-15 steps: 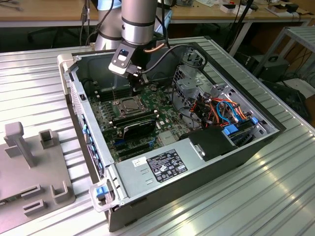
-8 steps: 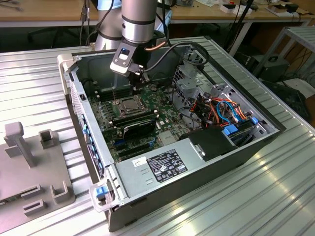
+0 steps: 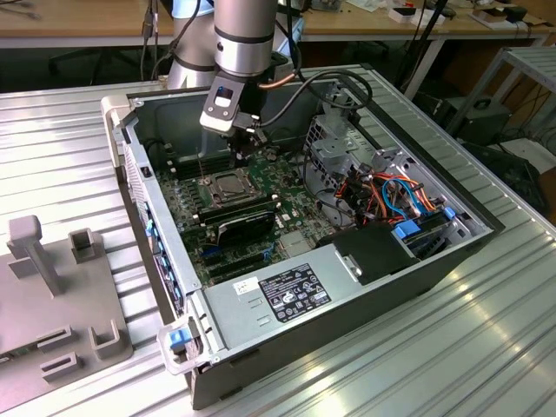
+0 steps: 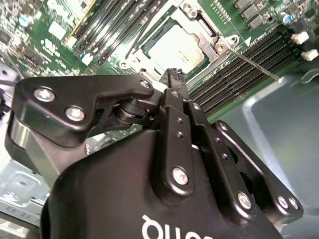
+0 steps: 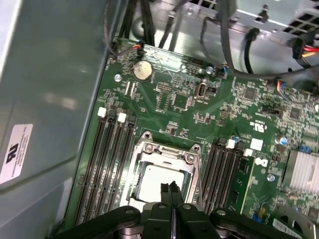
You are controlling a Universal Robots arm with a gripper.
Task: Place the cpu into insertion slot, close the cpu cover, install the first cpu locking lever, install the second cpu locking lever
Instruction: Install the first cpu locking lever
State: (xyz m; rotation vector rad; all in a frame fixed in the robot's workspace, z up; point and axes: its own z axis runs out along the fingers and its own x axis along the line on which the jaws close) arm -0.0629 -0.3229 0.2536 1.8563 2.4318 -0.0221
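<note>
Cpu (image 5: 154, 177), flat matte silver square

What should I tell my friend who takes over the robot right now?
The gripper hovers just above the socket, jaws shut, holding nothing.
The cpu is already seated; its silver top shows through the window.
The cpu cover lies flat over it, so it looks closed.
Not done: one locking lever sticks out as a loose thin rod, unlatched. I cannot tell the state of the other lever.
</note>
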